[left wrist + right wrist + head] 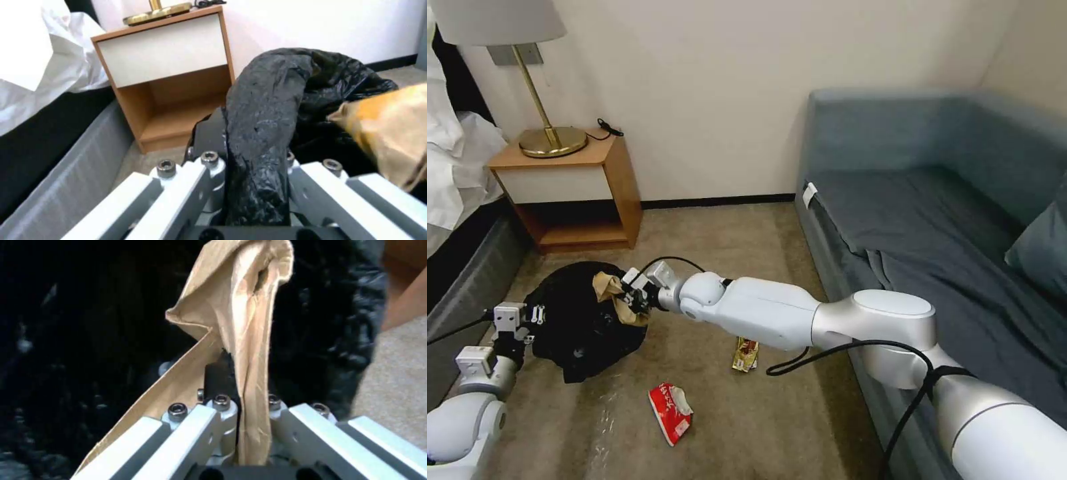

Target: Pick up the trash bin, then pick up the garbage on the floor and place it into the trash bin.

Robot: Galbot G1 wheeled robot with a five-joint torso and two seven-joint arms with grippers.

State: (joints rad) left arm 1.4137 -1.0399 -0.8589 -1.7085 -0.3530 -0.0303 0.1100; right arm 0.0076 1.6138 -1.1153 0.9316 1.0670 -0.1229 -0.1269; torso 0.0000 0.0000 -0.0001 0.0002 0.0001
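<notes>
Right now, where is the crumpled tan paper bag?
The tan paper bag is pinched in the right gripper, over the black-lined trash bin, head view's left.

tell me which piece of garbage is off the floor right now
The tan paper bag: the right gripper is shut on it over the trash bin. The red wrapper and the brown-gold snack wrapper lie on the carpet.

**Hidden and cut off**

The trash bin [584, 320] shows only its black bag; its white wall is covered. The left gripper [534, 313] has its fingertips buried in the bag's rim. The right gripper [639, 301] has its fingertips masked by the tan paper bag [614, 293]. The brown-gold snack wrapper [746, 354] is too small to read. The lamp [514, 40] is cut off by the top edge.
</notes>
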